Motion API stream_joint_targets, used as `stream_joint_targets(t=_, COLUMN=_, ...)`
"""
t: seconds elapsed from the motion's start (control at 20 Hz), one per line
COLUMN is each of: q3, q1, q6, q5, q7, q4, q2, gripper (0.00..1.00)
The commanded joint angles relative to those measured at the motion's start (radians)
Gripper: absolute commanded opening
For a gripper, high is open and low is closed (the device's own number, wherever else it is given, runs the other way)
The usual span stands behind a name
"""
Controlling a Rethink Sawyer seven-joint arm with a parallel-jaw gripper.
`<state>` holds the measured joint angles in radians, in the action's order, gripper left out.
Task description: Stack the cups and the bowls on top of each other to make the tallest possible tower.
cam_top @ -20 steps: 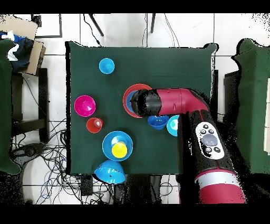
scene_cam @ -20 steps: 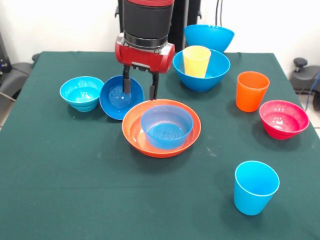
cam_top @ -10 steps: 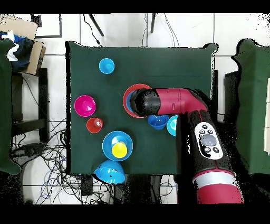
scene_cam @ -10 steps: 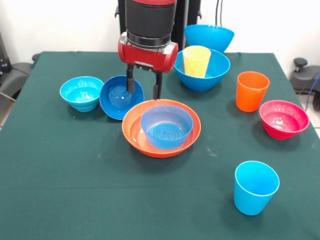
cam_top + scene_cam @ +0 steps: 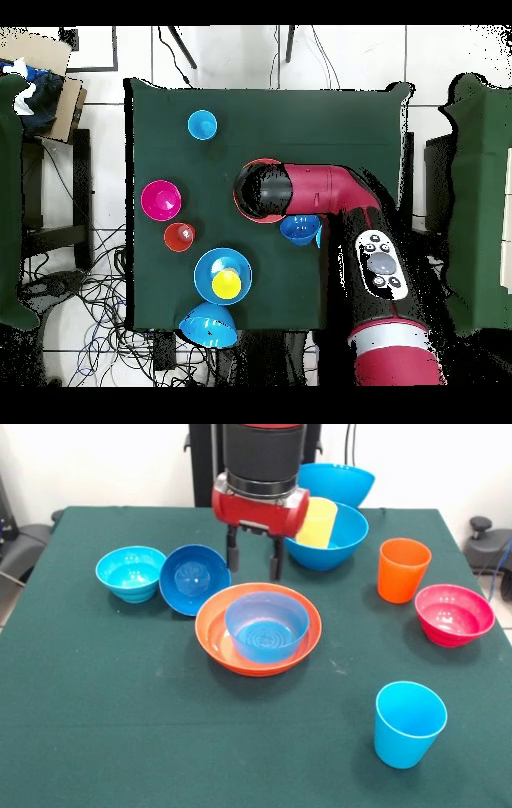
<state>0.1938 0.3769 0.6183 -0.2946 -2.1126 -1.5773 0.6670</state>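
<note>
My gripper [image 5: 254, 571] hangs open and empty just above the far rim of the wide orange bowl [image 5: 213, 634], which holds the medium light blue bowl [image 5: 266, 626]. Left of it, the small dark blue bowl [image 5: 194, 578] leans tilted against the cyan bowl [image 5: 130, 572]. Behind the gripper, the yellow cup [image 5: 322, 520] stands in a large blue bowl [image 5: 336, 544]. A second large blue bowl [image 5: 336, 482] sits at the far edge. To the right are the orange cup [image 5: 402, 570], the magenta bowl [image 5: 454, 614] and the light blue cup [image 5: 409, 723]. Overhead, the arm [image 5: 320, 190] covers most of the orange bowl [image 5: 242, 178].
Everything sits on a green cloth-covered table [image 5: 120, 696]. Overhead, the second large blue bowl [image 5: 208, 326] overhangs the table edge by the robot's base. A cardboard box [image 5: 45, 85], chairs and loose cables lie around the table on the floor.
The gripper has moved to the picture's right in the front view, from over the dark blue bowl towards the yellow cup, staying open. No cup or bowl has moved.
</note>
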Motion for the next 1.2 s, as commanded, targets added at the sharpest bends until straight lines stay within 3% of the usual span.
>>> stream_joint_targets(t=0.05, q3=0.0, q1=-0.074, q6=0.025, q5=0.113, q7=-0.2, q4=0.014, q2=-0.017, gripper=1.0)
stream_joint_targets(t=0.7, q3=-0.076, q1=-0.17, q6=0.09, q5=0.239, q7=-0.2, q4=0.204, q2=-0.109, gripper=1.0)
stream_joint_targets(t=1.2, q3=-0.148, q1=-0.232, q6=0.079, q5=0.269, q7=-0.185, q4=0.333, q2=-0.194, gripper=1.0)
